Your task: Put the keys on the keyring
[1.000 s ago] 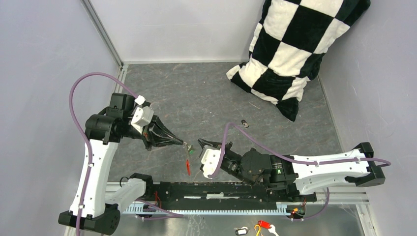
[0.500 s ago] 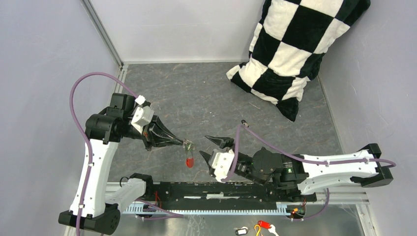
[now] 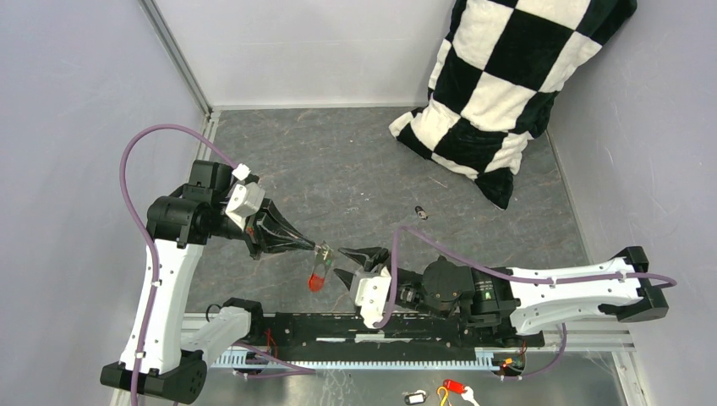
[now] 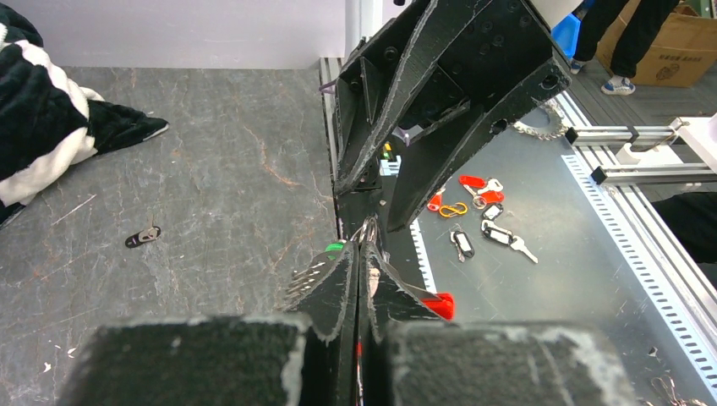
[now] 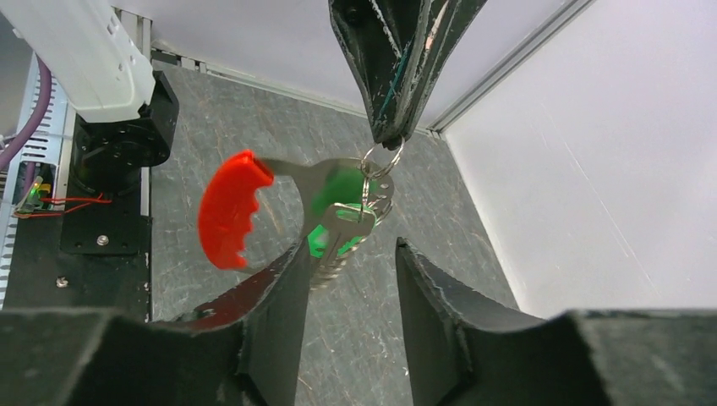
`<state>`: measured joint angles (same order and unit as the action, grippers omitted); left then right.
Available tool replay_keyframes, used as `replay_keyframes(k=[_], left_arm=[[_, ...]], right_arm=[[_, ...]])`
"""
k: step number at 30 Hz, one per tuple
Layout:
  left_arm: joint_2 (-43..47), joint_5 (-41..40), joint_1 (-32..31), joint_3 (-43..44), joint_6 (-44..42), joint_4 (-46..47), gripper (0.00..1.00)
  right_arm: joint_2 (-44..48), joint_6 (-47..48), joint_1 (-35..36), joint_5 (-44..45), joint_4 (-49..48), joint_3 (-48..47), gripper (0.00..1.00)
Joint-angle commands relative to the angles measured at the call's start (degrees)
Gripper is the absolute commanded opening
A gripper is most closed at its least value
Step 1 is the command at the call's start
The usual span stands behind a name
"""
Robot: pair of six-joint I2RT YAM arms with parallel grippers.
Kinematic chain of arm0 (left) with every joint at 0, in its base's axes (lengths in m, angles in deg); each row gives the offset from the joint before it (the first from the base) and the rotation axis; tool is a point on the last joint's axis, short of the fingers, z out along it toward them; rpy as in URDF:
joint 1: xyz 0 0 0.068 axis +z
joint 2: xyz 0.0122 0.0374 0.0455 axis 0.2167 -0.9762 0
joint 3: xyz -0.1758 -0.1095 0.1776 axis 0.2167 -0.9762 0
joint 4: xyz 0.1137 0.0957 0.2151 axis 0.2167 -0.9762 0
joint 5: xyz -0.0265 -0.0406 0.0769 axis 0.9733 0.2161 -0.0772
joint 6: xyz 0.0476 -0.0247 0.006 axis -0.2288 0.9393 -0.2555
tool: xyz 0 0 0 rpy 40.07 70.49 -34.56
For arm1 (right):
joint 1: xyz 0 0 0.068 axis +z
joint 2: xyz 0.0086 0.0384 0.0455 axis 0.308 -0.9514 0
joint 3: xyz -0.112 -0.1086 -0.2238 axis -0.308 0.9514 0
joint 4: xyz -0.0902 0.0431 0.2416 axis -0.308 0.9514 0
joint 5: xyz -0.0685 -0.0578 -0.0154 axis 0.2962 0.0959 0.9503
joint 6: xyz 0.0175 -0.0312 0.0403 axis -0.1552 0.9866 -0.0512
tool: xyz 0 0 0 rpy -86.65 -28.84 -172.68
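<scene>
My left gripper (image 3: 320, 247) is shut on the thin metal keyring (image 5: 380, 161), held above the table. A red plastic-headed key and a silvery toothed key (image 5: 340, 230) with a green head hang from the ring. My right gripper (image 3: 341, 263) is open just right of the hanging bunch. In the right wrist view, the toothed key hangs against the inner side of its left finger (image 5: 283, 296), and the red key (image 5: 230, 211) is outside the jaws. A small dark metal key (image 3: 420, 211) lies alone on the table, also in the left wrist view (image 4: 142, 238).
A black-and-white checkered cushion (image 3: 507, 76) leans in the far right corner. Spare tags, one red with a yellow loop (image 3: 452, 389) and one black-framed white (image 3: 414, 397), lie on the metal shelf in front of the arm bases. Grey walls close in left and right.
My right gripper drew back to the right, then came in again to the left, open, beside the hanging keys. The red key swung a little. The left gripper stayed put.
</scene>
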<state>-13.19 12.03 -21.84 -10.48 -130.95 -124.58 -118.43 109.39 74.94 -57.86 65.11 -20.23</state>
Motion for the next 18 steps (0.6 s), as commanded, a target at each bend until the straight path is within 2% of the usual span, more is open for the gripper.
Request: replay_keyframes(k=[1, 4, 18], left_arm=[[0.4, 6.5, 0.3, 2.0, -2.2, 0.0, 0.02], [0.4, 6.5, 0.3, 1.9, -2.2, 0.0, 0.02], [0.5, 6.5, 0.2, 1.9, -2.3, 0.0, 0.02]], right_arm=[[-0.1, 0.7, -0.6, 0.2, -5.1, -0.6, 0.44], [-0.5, 0.5, -0.9, 0.6, -6.1, -0.7, 0.39], [-3.6, 0.3, -2.2, 0.5, -7.5, -2.4, 0.31]])
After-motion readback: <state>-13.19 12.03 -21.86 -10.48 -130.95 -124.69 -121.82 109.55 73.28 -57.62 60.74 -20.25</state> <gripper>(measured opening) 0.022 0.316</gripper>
